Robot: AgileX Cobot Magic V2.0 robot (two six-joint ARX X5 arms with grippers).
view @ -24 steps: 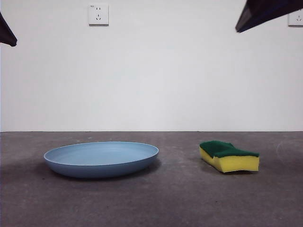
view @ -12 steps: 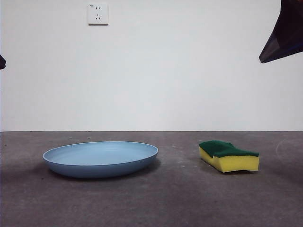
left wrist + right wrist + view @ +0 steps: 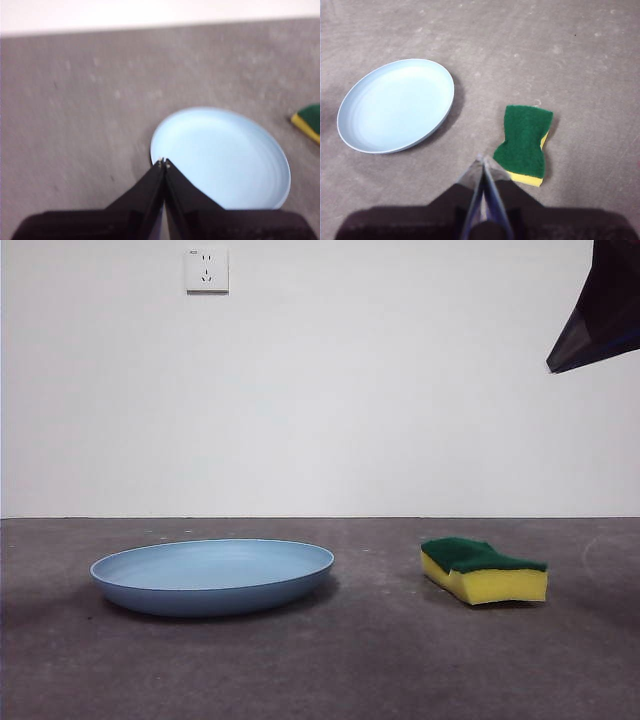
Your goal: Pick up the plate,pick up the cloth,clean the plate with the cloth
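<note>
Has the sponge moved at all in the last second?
No. In the front view the sponge sits at the same spot on the table, equally far from the plate, untouched by either gripper.

Bare table btwn plate & sponge; well apart, both unobstructed above.

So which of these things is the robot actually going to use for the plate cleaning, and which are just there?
For the job:
- the light-blue plate, lying flat on the table
- the cloth, really a yellow sponge with a green top, lying apart from the plate
- the left claw and the right claw, both shut, holding nothing

Just there:
- the grey table
- the wall socket
</note>
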